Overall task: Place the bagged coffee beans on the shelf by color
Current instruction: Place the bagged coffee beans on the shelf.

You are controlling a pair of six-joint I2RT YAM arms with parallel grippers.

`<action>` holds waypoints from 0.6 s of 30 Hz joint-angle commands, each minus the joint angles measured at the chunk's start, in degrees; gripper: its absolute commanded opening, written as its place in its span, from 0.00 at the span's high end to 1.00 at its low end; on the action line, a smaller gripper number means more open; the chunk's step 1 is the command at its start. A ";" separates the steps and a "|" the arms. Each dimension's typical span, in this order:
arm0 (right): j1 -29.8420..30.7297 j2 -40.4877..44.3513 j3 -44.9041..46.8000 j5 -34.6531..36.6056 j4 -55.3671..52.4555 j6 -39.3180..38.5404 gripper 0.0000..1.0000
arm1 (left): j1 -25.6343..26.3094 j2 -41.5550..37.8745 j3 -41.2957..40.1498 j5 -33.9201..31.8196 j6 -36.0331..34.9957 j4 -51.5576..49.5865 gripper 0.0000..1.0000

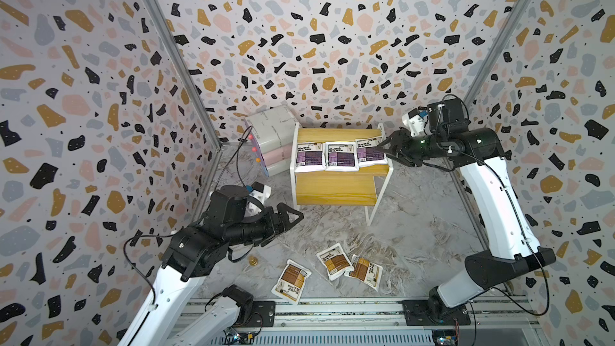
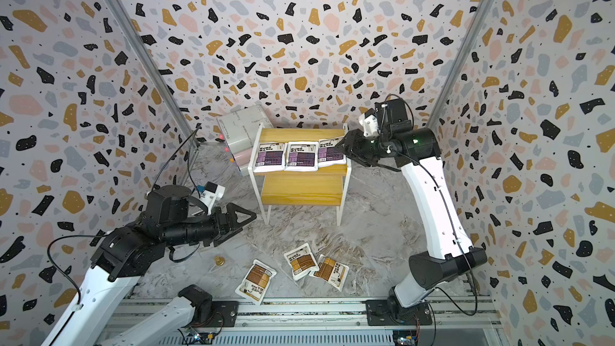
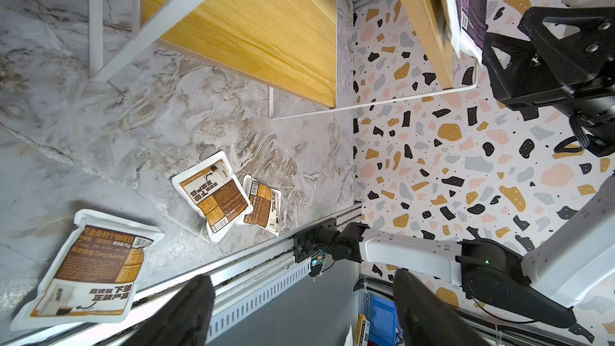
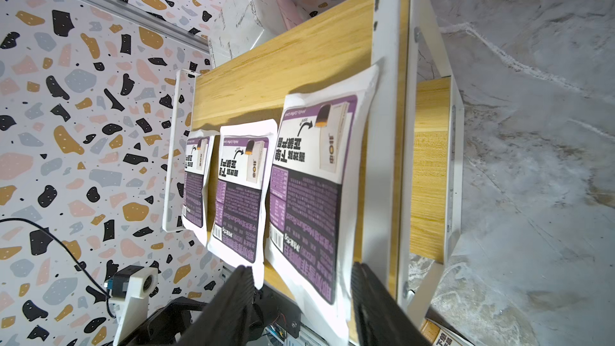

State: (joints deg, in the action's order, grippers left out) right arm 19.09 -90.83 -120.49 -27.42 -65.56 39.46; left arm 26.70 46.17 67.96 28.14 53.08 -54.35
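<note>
On the upper board (image 1: 332,134) of the shelf (image 1: 379,206), in both top views, three purple pouches (image 1: 341,156) (image 2: 301,158) in a row, lower board (image 2: 301,191) kept free for brown-orange pouches (image 1: 333,261) on the floor (image 1: 416,228); left wrist: left gripper (image 3: 303,277) spread, empty; right wrist: right gripper (image 4: 303,267) parted astride the end purple pouch (image 4: 309,194).

A two-tier rack of yellow wood-grain boards on a thin white metal frame (image 1: 336,191) carries three purple-labelled white pouches (image 1: 341,156) in a row on its upper board. Three brown-orange-labelled white pouches (image 1: 333,262) lie on the grey marbled floor (image 1: 416,228). The black right gripper (image 1: 385,148) meets the rightmost purple pouch.
</note>
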 commanded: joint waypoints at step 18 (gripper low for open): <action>0.42 -0.25 -3.28 1.83 -1.54 -2.66 0.46 | -0.93 -0.19 -0.73 -0.19 -1.32 1.70 0.11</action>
State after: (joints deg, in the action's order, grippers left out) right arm 19.29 -92.01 -121.36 -27.18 -65.47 38.46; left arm 26.17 46.37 67.88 28.05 53.01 -54.35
